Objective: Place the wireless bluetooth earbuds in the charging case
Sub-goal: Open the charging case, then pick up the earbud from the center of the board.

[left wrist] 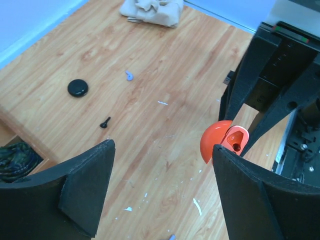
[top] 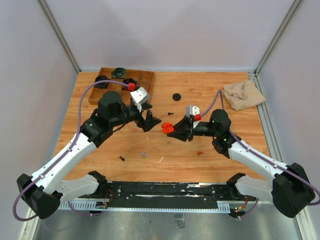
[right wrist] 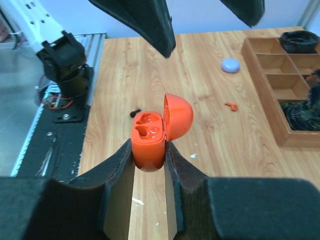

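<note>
Jaws of my right gripper [right wrist: 149, 147] clamp the open orange charging case [right wrist: 172, 117]; my left gripper [left wrist: 162, 150] stands spread just beside it. I see a black earbud [top: 122, 158], a lavender earbud [top: 144, 154] and an orange-red earbud [top: 200, 151] lying loose on the table [top: 200, 90].

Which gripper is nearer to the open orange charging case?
Right. The right gripper is shut on the orange charging case, clamping its base, with the lid open. The left gripper hangs open close beside the case, apart from it.

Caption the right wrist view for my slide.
Right gripper clamps an open orange charging case above the wooden table.
</note>
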You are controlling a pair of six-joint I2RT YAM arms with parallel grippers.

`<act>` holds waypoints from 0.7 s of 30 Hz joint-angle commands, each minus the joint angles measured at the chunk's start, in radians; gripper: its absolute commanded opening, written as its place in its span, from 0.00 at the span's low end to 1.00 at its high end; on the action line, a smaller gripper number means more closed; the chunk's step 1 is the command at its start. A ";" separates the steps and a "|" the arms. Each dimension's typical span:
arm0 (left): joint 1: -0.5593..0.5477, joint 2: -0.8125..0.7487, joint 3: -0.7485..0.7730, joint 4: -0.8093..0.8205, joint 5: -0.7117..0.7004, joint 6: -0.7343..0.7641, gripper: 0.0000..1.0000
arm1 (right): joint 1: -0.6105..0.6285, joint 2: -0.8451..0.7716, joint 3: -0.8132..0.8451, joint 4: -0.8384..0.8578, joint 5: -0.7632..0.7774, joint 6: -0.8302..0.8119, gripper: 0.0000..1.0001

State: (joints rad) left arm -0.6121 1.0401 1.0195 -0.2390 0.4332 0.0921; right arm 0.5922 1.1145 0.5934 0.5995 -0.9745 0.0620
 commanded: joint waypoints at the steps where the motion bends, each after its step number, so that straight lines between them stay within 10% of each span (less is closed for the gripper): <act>1: 0.009 -0.016 -0.012 0.039 -0.134 -0.035 0.85 | -0.018 -0.043 -0.042 0.009 0.116 -0.090 0.05; 21: 0.237 0.434 0.133 -0.187 -0.472 -0.148 0.81 | -0.056 -0.196 -0.249 0.083 0.351 -0.194 0.02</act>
State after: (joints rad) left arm -0.4068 1.4235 1.1027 -0.3714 0.0181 -0.0311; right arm 0.5537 0.9653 0.3676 0.6315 -0.6727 -0.0975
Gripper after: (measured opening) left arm 0.821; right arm 0.271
